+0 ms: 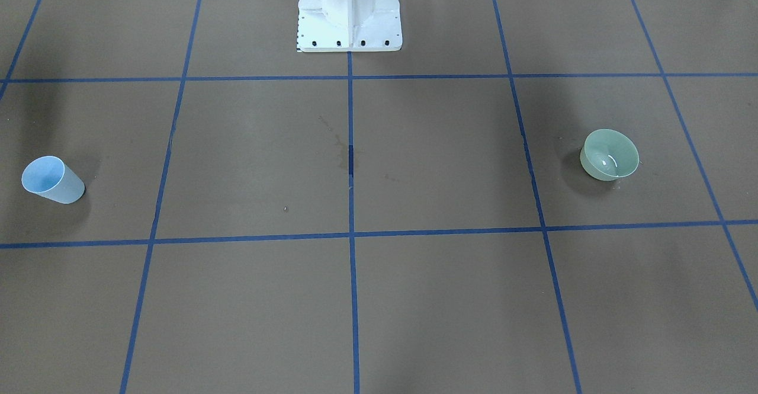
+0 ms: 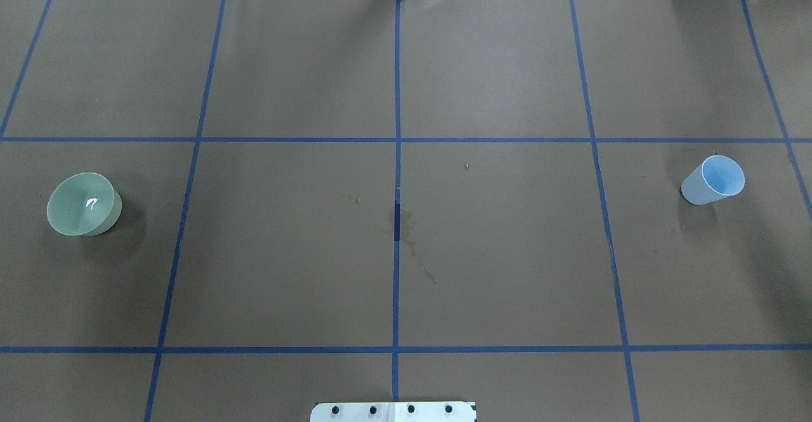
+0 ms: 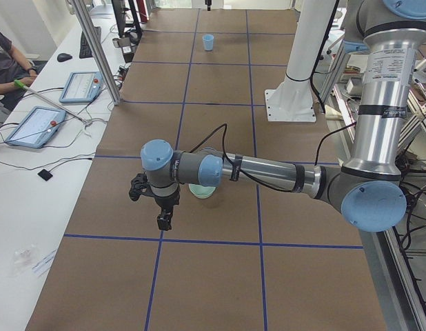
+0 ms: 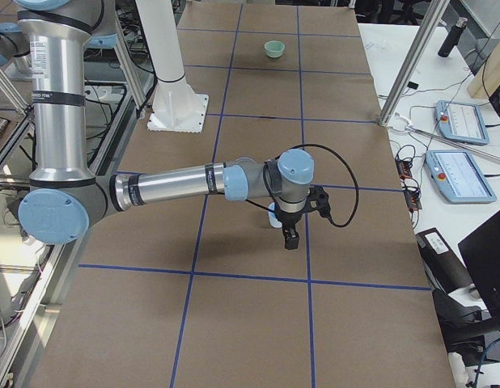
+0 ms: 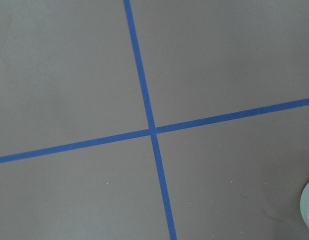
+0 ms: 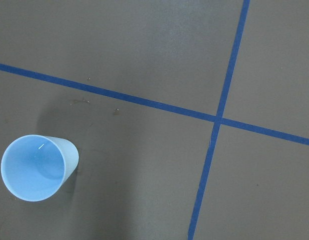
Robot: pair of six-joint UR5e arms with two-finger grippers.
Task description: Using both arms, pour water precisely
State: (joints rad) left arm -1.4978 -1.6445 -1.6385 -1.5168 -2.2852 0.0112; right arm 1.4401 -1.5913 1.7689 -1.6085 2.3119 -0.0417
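1. Brown paper table cover (image 1: 414,299) marked with a blue tape grid (image 1: 350,263), seen from the front. A pale blue plastic cup (image 1: 56,182) stands at the view's left and a pale green bowl (image 1: 610,156) well apart at its right. A white pedestal base (image 1: 349,26) is at top centre.
2. From overhead, the bowl is far left and the cup far right. A white glint in the bowl's bottom is reflected light (image 2: 91,204).
3. From the left end, the left arm (image 3: 268,172) stretches over the table. The left gripper (image 3: 163,219) hangs near the bowl; I cannot tell whether its claw is apart or together. A person (image 3: 6,58) sits at a desk with tablets (image 3: 34,125), their screens too small to read.
4. From the right end, the right arm (image 4: 169,184) reaches out. The right gripper (image 4: 290,236) hangs by the cup; I cannot tell its claw's state either.
5. The left wrist camera shows a tape crossing, with the bowl's rim at the lower right edge.
6. The right wrist camera shows the cup upright at lower left, with a tape crossing to its right.
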